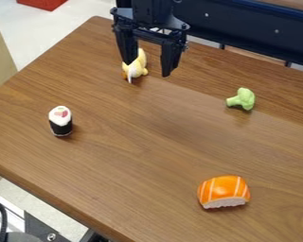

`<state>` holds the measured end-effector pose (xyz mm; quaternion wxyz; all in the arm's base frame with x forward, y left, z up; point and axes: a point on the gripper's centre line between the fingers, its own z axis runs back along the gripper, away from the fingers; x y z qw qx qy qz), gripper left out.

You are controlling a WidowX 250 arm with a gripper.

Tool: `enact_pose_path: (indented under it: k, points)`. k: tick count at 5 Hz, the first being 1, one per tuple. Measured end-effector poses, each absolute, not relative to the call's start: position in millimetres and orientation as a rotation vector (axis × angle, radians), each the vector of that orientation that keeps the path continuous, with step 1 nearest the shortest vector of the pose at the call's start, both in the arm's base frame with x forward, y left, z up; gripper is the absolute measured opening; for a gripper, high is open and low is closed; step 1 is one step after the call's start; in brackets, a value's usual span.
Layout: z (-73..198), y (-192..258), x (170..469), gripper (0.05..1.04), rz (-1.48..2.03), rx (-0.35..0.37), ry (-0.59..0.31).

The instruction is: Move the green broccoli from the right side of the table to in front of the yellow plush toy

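- Yellow toy [137,71] lies toward the far side of the brown wooden tabletop [122,165], nearest the fingers [171,56] and partly hidden behind one of them; whether they touch cannot be told.
- Around that spot, the fingers point down and stand wide apart, with nothing held between them.
- Next out from the fingers is the green broccoli [245,99], on the right part of the tabletop, its stem pointing to the view's left.
- A little farther out, the sushi roll [61,122] stands on the left part, with a white top, a pink and green centre and a black wrap.
- Farthest from the fingers on the tabletop is the orange sushi [224,190], with pale stripes over a white base, at the lower right.
- Beyond the tabletop's far left edge, a red object [43,3] rests on the pale floor [37,35].
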<state>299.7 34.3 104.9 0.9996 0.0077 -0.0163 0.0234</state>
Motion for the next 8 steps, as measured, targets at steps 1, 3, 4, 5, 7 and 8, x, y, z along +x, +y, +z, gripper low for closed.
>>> enact_pose_path:
  k: [1,3,4,5,7,8]
  points:
    - [97,33,298,0.999,0.050,0.012,-0.005]
    - [95,8,302,0.999,0.066,-0.004,0.017]
    - [95,-1,309,0.999,0.149,-0.022,-0.022]
    - [100,-12,316,0.999,0.233,-0.052,-0.039]
    - [90,-36,339,0.999,0.253,-0.037,0.003]
    - [77,-49,353,0.999,0.281,-0.021,0.010]
